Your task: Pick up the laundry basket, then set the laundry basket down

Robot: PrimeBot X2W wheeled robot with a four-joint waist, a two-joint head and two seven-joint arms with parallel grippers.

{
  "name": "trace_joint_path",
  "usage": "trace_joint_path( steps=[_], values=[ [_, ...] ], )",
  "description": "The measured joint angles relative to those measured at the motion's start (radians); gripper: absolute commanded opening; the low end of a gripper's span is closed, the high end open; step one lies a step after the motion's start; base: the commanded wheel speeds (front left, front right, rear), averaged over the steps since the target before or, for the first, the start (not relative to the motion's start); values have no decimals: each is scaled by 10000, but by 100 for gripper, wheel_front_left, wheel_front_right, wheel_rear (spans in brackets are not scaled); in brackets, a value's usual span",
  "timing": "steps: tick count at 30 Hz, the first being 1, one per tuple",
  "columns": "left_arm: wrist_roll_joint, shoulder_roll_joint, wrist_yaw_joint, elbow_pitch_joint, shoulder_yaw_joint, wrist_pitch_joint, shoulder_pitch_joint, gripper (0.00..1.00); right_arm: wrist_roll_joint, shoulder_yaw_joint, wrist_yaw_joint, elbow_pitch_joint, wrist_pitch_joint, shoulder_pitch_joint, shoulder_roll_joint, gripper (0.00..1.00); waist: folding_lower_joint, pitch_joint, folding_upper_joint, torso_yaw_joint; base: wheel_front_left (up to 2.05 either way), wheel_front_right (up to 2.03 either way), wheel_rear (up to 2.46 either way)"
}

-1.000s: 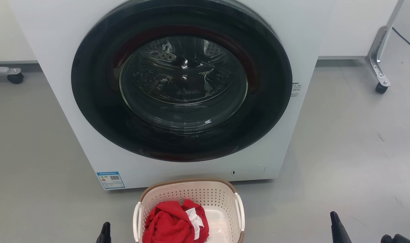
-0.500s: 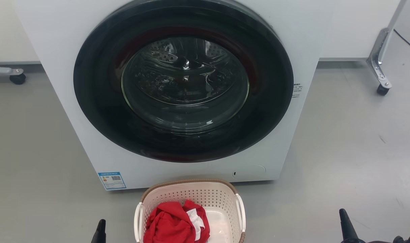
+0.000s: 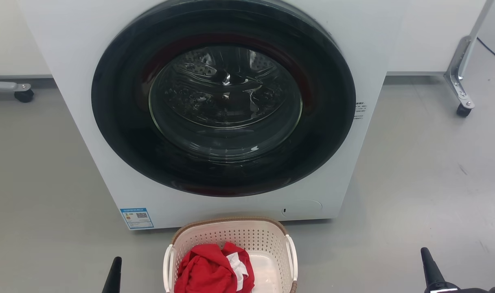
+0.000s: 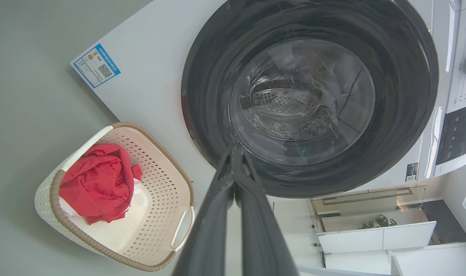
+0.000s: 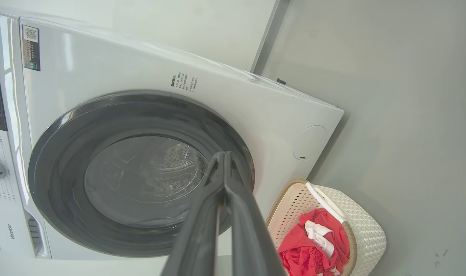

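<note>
Flanking the laundry basket (image 3: pixel 231 238) across floor (image 3: pixel 48 195), left fingers (image 3: pixel 114 273) and right fingers (image 3: pixel 429 266) sit closed.

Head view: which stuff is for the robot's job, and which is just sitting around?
For the job: laundry basket, left gripper, right gripper.

Just sitting around: washing machine, red clothes in the basket, blue sticker, wheeled frame leg.

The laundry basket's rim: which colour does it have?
Brown, woven-look, around the laundry basket; clearest in the left wrist view.
</note>
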Motion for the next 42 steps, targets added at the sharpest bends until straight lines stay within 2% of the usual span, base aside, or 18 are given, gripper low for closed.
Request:
trace_joint_path(
  steps=[25,42],
  values=[
    [-2945,-144,-604,351,765,782,-608,0,2815,-1099,566,286,826,-340,48,0,0,-69,0,76,0,0,0],
    [-2982,-161,-604,360,771,782,-608,0,2815,-1103,568,291,826,-385,54,0,0,-69,0,76,0,0,0]
  ],
)
